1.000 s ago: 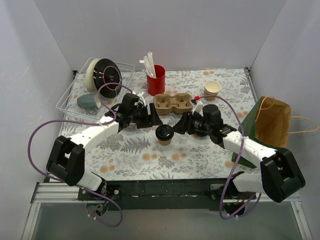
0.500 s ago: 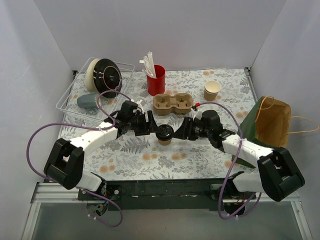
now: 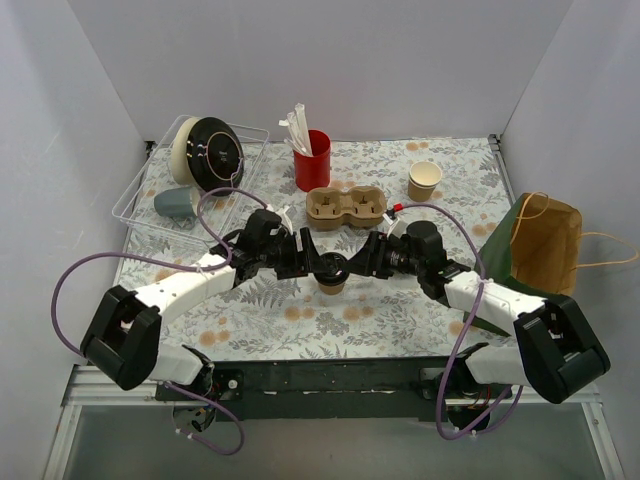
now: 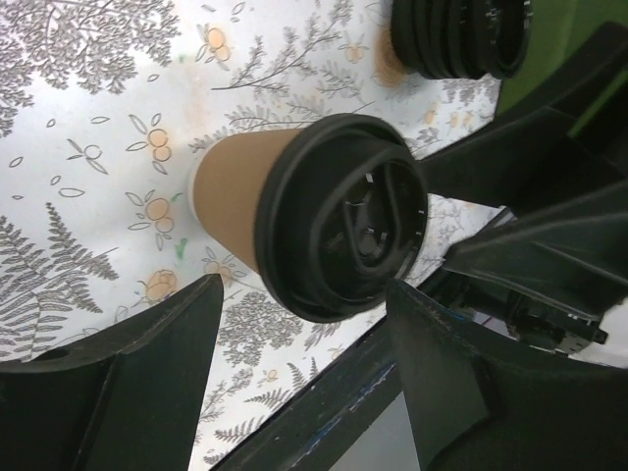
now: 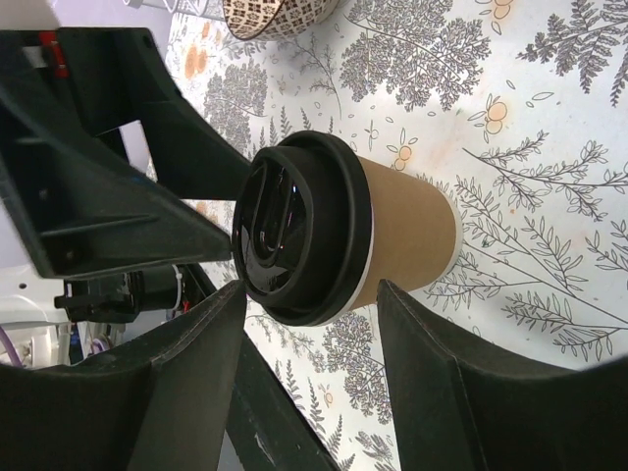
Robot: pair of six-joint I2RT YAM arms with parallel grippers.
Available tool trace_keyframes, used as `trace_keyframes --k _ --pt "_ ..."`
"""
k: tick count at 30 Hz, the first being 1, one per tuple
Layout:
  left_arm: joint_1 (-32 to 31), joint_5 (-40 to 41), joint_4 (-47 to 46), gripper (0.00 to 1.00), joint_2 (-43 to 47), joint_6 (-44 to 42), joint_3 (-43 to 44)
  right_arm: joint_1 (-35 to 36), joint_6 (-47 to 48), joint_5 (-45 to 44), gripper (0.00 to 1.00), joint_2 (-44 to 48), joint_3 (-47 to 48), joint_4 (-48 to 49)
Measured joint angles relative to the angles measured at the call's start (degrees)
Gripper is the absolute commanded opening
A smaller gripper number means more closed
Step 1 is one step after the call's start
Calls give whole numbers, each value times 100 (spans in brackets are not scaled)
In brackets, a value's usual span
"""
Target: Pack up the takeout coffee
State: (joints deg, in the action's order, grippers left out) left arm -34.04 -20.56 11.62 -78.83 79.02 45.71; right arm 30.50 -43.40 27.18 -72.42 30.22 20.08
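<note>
Between spread, empty left claw (image 3: 314,262) and right claw (image 3: 358,260), takeout coffee (image 3: 331,284) stands upright, lid (image 3: 331,266) topmost.

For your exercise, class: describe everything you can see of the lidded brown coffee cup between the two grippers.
The takeout coffee is a small brown kraft paper cup with a round black plastic lid; a thin white rim shows under the lid. It stands upright on the floral tablecloth, just nearer the arms than the cardboard cup carrier. The left gripper and right gripper both straddle it, open, and no firm contact shows.
</note>
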Motion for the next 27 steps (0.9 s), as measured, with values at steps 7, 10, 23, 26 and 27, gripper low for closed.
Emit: trace_keyframes --k 7,10,23,26,27 --pt "-48 352 236 67 136 -17 354 0 9 17 64 -48 2 -59" --pt "-46 514 299 66 -59 -144 627 0 9 7 64 -48 2 -66" --pt "-52 575 151 60 -763 -356 691 109 -149 -203 63 -20 0 -70" --pt "-59 581 35 58 -671 -256 549 155 -227 -264 63 0 -7 -61" --pt "-59 581 20 57 -638 -210 498 184 -278 -302 63 20 -13 -57"
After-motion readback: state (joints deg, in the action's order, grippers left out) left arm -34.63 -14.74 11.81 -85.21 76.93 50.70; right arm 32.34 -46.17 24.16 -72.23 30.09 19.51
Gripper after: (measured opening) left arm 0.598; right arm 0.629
